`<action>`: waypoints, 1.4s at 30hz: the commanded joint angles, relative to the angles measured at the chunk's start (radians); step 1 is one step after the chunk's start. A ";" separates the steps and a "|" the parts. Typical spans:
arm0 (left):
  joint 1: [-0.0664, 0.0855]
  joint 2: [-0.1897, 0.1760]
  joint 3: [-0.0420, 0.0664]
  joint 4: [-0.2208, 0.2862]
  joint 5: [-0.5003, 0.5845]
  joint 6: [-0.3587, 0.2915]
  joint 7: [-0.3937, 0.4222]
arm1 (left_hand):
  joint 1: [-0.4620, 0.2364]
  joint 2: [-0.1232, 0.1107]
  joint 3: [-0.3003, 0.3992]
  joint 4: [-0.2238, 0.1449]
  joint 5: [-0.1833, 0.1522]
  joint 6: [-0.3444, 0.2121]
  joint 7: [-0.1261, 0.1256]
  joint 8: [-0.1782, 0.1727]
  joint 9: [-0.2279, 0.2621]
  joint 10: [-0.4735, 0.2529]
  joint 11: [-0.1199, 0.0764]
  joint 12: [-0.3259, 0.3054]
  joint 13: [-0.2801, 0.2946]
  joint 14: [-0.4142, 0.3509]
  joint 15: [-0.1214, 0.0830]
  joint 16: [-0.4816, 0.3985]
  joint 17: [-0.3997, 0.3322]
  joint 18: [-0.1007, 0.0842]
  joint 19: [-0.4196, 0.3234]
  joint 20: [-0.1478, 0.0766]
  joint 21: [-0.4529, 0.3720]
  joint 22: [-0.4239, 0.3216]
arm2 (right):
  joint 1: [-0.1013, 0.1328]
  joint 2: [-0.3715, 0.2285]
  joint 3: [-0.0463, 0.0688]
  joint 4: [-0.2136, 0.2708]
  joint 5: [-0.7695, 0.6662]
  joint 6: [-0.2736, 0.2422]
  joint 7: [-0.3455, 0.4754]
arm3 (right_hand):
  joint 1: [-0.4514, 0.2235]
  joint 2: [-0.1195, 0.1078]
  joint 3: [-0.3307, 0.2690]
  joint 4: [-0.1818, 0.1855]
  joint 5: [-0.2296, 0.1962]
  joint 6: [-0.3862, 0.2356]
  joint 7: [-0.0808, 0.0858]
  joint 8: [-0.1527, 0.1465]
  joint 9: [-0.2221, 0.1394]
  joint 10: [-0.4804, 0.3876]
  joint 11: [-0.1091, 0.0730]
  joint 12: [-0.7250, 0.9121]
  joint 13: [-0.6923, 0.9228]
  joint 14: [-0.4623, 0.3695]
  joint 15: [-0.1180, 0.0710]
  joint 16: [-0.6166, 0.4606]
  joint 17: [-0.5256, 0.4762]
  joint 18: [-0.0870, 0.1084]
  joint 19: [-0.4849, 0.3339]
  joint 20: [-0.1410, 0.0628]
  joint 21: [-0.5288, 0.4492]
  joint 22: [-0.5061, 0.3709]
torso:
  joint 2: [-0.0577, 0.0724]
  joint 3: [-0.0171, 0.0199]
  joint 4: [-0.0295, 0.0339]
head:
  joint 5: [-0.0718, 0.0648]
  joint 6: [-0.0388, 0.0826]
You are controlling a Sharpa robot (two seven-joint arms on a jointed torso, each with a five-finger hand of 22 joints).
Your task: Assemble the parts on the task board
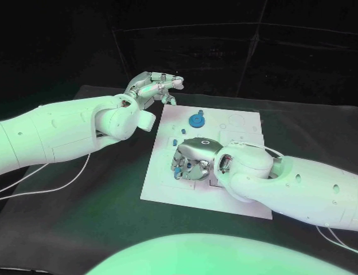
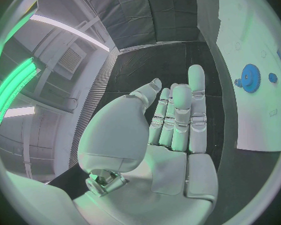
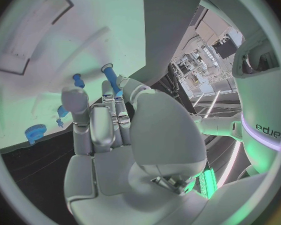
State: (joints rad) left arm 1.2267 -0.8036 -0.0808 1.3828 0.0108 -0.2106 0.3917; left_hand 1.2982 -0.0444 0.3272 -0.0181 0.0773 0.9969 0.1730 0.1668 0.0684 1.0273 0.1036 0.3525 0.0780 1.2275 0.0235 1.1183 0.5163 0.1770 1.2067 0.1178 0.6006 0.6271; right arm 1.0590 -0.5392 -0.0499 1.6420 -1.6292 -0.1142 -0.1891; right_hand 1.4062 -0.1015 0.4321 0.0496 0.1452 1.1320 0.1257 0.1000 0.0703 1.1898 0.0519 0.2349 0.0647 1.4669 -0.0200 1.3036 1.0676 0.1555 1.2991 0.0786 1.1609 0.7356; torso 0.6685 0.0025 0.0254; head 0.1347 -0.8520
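The white task board point(image 1: 237, 123) lies mid-table point(image 1: 80, 229); a blue gear point(image 1: 196, 120) sits flat near its far edge; the right hand point(image 1: 192, 159) hovers low over the board, pinching a blue peg point(image 3: 111, 79); the left hand point(image 1: 150, 87) floats beyond the board's far left corner, fingers loosely extended, holding nothing.

Board point(image 1: 241, 129): smooth matt white plate. Gear point(image 1: 196, 120) on the board: blue, plastic-looking, toothed rim. Desk point(image 1: 104, 223) under the board: matt black. Right hand point(image 1: 192, 157): glossy silvery shell, as is left hand point(image 1: 152, 86).
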 commanded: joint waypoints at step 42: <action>0.000 0.000 0.000 -0.002 0.001 0.020 -0.004 | 0.009 -0.003 0.001 -0.006 -0.001 -0.003 0.001 0.005 0.000 -0.007 0.001 0.006 -0.002 -0.008 -0.003 -0.004 -0.001 0.005 -0.002 0.002 -0.002 -0.001 | -0.006 0.002 -0.002 -0.002 -0.046 0.027 -0.011 | -0.009 -0.004 0.010 -0.004 0.004 0.001 0.006 0.001 -0.001 -0.005 0.009 -0.015 -0.001 0.025 -0.004 0.004 -0.004 -0.017 -0.001 0.000 0.002 -0.002 | 0.000 -0.0001 0.0003 | -0.002 -0.001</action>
State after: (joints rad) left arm 1.2261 -0.8041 -0.0809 1.3804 0.0108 -0.2048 0.3857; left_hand 1.2982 -0.0444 0.3272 -0.0181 0.0773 0.9969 0.1730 0.1668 0.0684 1.0273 0.1036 0.3525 0.0780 1.2275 0.0235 1.1183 0.5165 0.1770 1.2067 0.1178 0.6006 0.6274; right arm 1.0523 -0.5396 -0.0517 1.6406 -1.6666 -0.1003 -0.1915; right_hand 1.4035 -0.1043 0.4363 0.0453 0.1459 1.1322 0.1284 0.1007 0.0700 1.1853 0.0564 0.2226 0.0647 1.4669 -0.0200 1.3034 1.0649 0.1554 1.2991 0.0785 1.1609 0.7353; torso 0.6684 0.0028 0.0248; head 0.1329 -0.8529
